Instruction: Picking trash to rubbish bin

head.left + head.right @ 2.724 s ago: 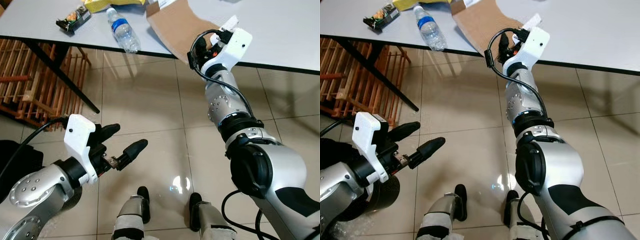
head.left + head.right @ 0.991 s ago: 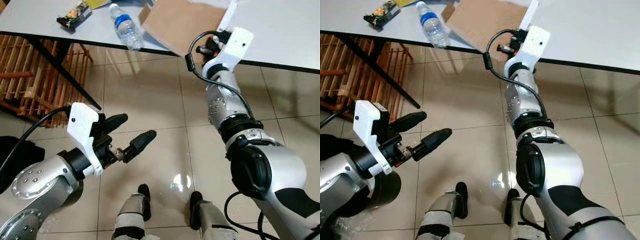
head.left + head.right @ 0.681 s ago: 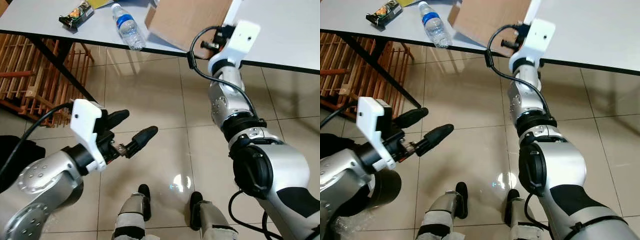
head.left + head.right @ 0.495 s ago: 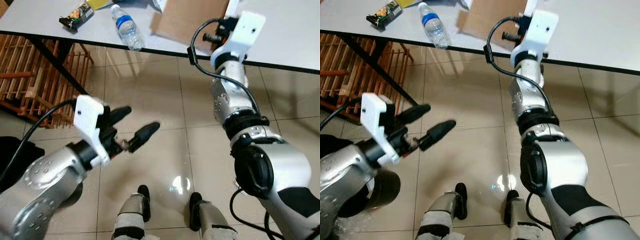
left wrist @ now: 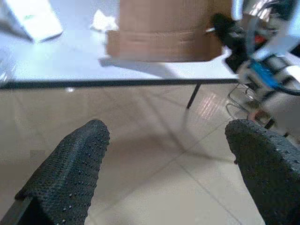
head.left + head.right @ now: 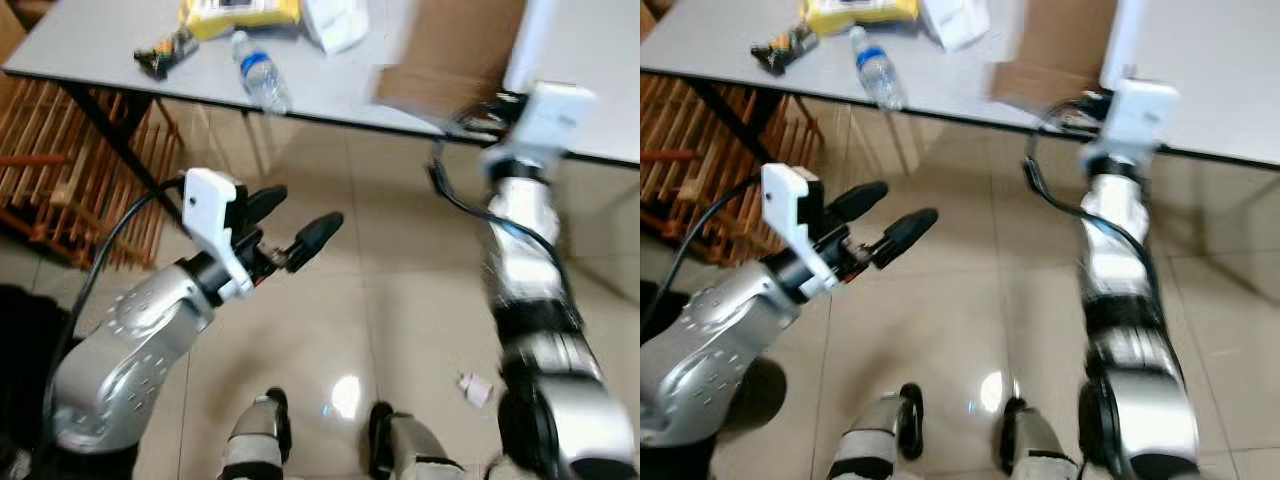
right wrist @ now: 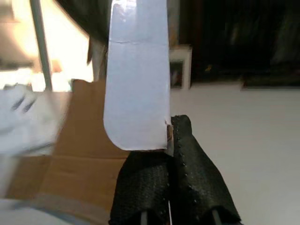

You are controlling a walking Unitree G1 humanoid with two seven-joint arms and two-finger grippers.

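right gripper (image 7: 169, 154) pinching cardboard (image 7: 136, 79), blurred

- The left gripper (image 6: 288, 226) hangs over the shiny tiled floor (image 6: 380, 300), black fingers apart.
- A clear plastic bottle (image 6: 259, 74) lies on the grey table (image 6: 90, 40).
- A blurry brown cardboard sheet (image 6: 450, 55) is up by the right arm (image 6: 525, 230).

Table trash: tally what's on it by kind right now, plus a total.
Plastic bottle: 1
Snack wrapper: 1
Yellow packet: 1
White packet: 1
White crumpled paper: 1
Cardboard piece with a white flap, pinched at the flap by the right gripper: 1
Total: 6
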